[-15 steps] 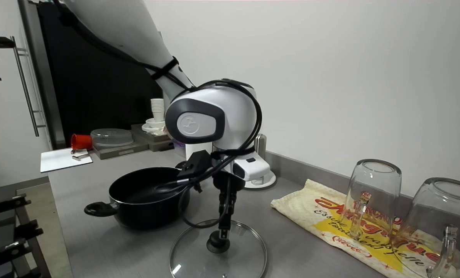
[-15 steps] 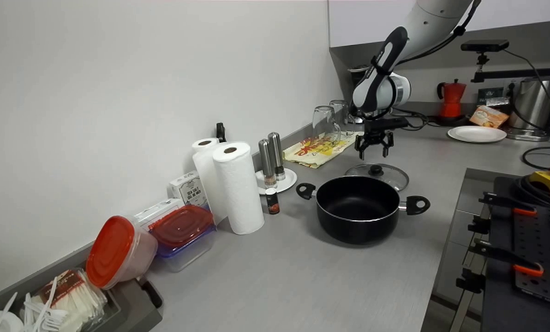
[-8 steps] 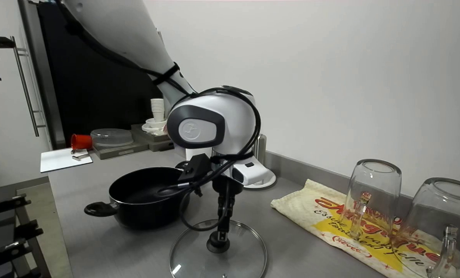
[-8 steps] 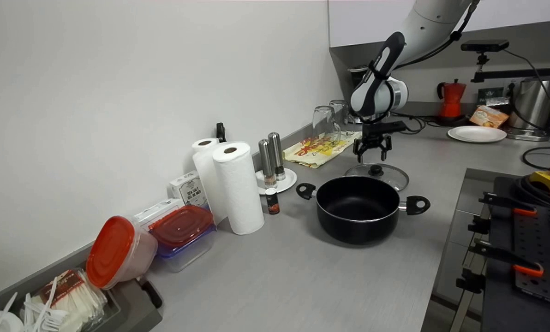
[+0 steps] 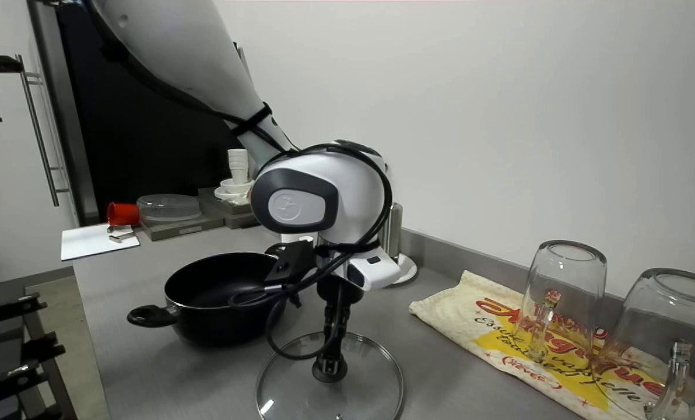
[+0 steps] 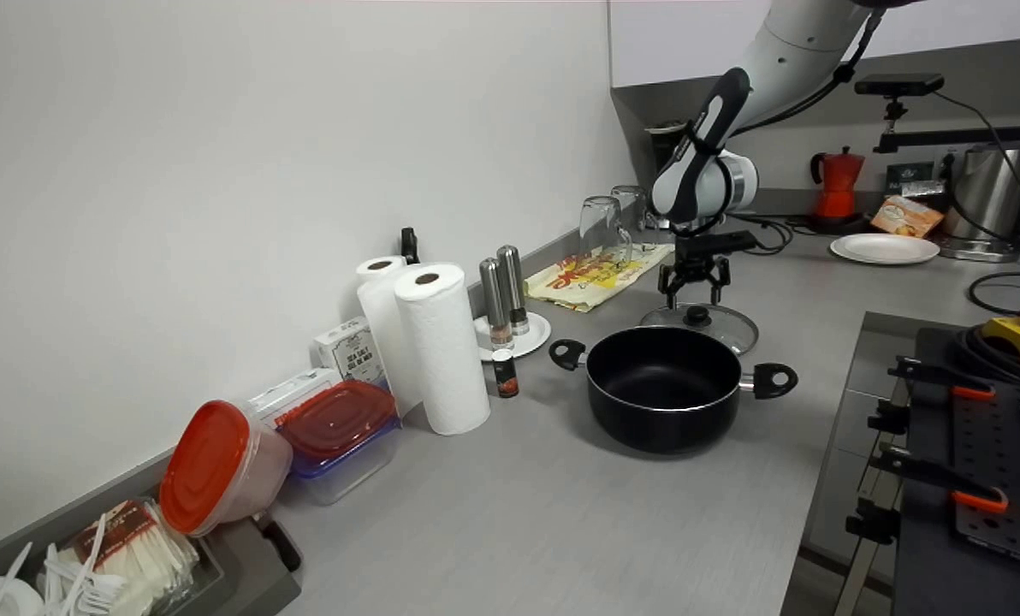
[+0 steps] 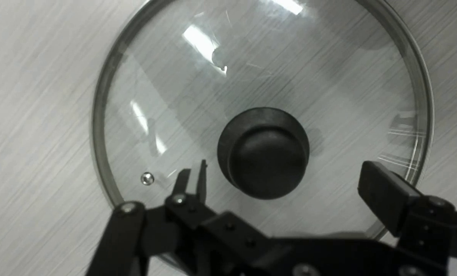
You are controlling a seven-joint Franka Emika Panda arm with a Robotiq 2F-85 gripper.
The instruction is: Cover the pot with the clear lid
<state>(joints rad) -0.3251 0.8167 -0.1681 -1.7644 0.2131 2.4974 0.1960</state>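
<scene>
The clear lid [image 5: 295, 382] lies flat on the counter with its black knob upward. It also shows beside and behind the pot in an exterior view [image 6: 730, 325], and it fills much of the wrist view [image 7: 351, 92]. The black pot [image 5: 225, 326] stands upright and uncovered, also in an exterior view [image 6: 664, 419]. My gripper [image 6: 693, 299] points down above the lid. In the wrist view its fingers [image 7: 284, 165] are spread wide, with the knob [image 7: 267, 161] showing between them and apart from both. Whether the fingertips reach down to the knob's height is unclear.
Two upturned glass mugs [image 5: 563, 303] stand on a printed towel [image 5: 464, 309] along the wall. Two steel mills [image 6: 514, 287] stand on a white plate [image 6: 540, 334]. Paper towel rolls [image 6: 441, 359] and plastic containers [image 6: 219, 470] line the wall. The counter's edge runs beside the pot.
The arm and gripper have moved down closer to the lid's knob, with a slight sideways shift. The fingers stay open. The pot and lid have not moved.
</scene>
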